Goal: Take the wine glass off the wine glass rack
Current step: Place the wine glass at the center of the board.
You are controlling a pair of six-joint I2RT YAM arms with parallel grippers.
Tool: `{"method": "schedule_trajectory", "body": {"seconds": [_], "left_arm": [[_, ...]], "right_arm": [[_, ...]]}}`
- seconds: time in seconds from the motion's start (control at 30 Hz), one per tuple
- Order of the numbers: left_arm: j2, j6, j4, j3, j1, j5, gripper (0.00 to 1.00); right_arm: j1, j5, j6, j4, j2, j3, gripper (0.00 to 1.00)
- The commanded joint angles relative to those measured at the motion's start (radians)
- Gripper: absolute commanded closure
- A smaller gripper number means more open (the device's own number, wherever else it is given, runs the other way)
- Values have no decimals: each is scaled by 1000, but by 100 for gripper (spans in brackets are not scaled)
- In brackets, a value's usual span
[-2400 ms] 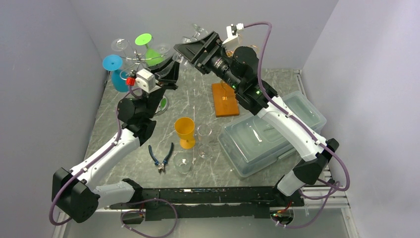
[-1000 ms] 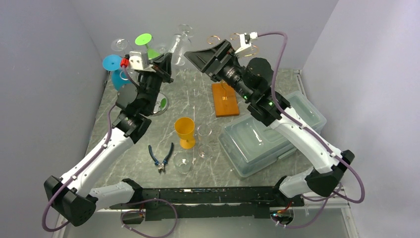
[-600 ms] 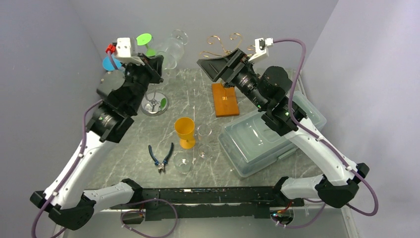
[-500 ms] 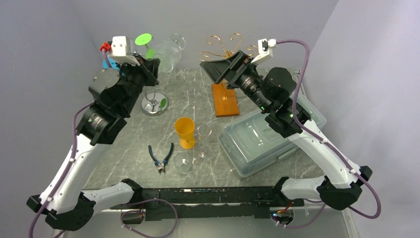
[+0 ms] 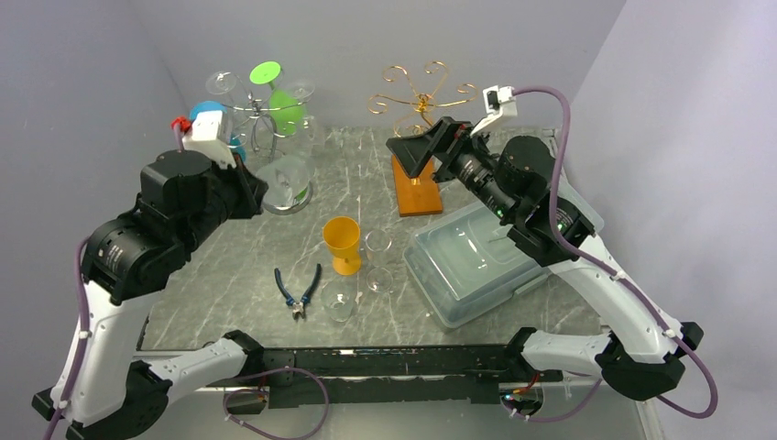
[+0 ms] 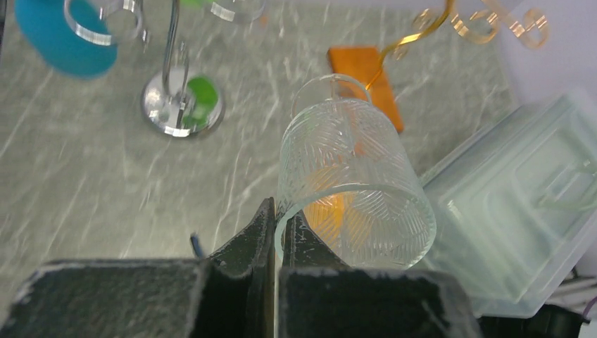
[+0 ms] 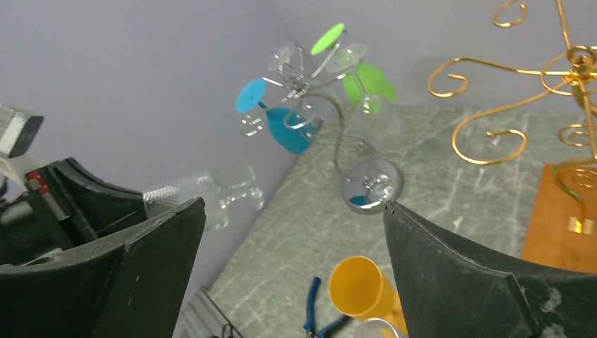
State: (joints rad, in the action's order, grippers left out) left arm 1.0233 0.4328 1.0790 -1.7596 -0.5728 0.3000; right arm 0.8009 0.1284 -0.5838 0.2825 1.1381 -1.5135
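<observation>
The clear patterned wine glass (image 5: pixel 284 181) hangs in the air above the grey marbled desk (image 5: pixel 229 266) in the overhead view. It is pinched by the left claw (image 5: pixel 252 191), off the hooks of the silver wire wine glass rack (image 5: pixel 259 119) and in front of the rack's round foot. A blue wine glass (image 5: pixel 213 124) and a green wine glass (image 5: pixel 284 103) hang on that rack. The right claw (image 5: pixel 429 151) is spread wide, raised before the gold curled-wire rack (image 5: pixel 417 92). On the desk are a yellow plastic goblet (image 5: pixel 343 243), blue-handled pliers (image 5: pixel 298 291) and a clear lidded plastic box (image 5: pixel 486 252).

From the left wrist, the black fingers (image 6: pixel 257 236) are pressed together on the glass's rim, and the bowl's open mouth faces the camera. The silver rack's foot (image 6: pixel 181 105) sits at upper left, apart from the glass.

From the right wrist, the wide-spread claw (image 7: pixel 294 208) frames the silver rack (image 7: pixel 331 105). The held glass (image 7: pixel 204 193) lies sideways at the left, well apart from the rack.
</observation>
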Motion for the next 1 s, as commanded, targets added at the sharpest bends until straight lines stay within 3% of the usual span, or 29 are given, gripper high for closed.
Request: {"method": "schedule_trajectory", "body": {"seconds": [0.0,0.27,0.5,0.77,0.97], "left_arm": [[-55,111,157,13,1,42,100],[-65,199,277,145,1,128,100],[-30,217,211,361,11,120,100],[81,88,27,503,254,-136,100],[207,58,-31,530,298,-200,100]], "right_arm": [[0,28,67,41,-21,23,0],[0,28,92,74,-12,50,0],[0,19,101,97,-33,80,0],[1,-1,99,116,-59,110,0],[0,-7,96,122,-75,129,0]]}}
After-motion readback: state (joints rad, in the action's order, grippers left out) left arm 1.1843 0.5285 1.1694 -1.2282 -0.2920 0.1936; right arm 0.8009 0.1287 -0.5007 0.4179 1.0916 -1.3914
